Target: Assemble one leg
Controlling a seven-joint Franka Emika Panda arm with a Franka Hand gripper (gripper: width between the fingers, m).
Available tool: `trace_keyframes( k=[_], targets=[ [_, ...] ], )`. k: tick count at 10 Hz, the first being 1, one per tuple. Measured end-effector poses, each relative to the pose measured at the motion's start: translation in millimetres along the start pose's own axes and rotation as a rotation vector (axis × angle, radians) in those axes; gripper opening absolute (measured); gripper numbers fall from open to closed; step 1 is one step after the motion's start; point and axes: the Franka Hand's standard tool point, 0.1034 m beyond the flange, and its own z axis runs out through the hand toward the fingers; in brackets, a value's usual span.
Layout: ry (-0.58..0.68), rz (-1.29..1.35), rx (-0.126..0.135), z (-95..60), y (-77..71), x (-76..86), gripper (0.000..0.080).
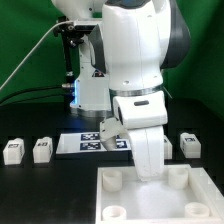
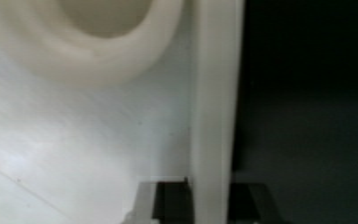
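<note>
The big white rimmed tabletop panel (image 1: 150,200) with round corner sockets lies at the front of the exterior view. My gripper (image 1: 148,168) reaches down at the panel's far rim, mostly hidden by the white wrist. In the wrist view my gripper (image 2: 215,192) has its dark fingers (image 2: 169,202) on both sides of the panel's upright rim (image 2: 215,90), touching it. One round socket (image 2: 105,18) shows beside the rim. Small white legs with tags lie on the black table: two at the exterior view's left (image 1: 13,150) (image 1: 42,149) and one at its right (image 1: 189,144).
The marker board (image 1: 95,142) lies behind the panel, near the arm's base. Another small white part (image 1: 164,146) shows partly behind the arm. A green backdrop and a dark stand (image 1: 75,60) with a cable are at the back.
</note>
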Motion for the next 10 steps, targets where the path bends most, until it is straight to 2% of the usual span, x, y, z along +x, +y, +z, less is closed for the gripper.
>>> trace_keyframes(
  k=[1,4,5,6,10],
  targets=[
    [0.000,0.015,0.001,0.2,-0.5,-0.3,0.0060],
    [0.000,0.017,0.001,0.5,-0.6,-1.2,0.0458],
    [-0.001,0.018,0.001,0.5,-0.6,-1.3,0.0458],
    [-0.001,0.018,0.002,0.5,-0.6,-1.4,0.0609],
    [-0.001,0.019,0.002,0.6,-0.7,-1.7,0.0646]
  ],
)
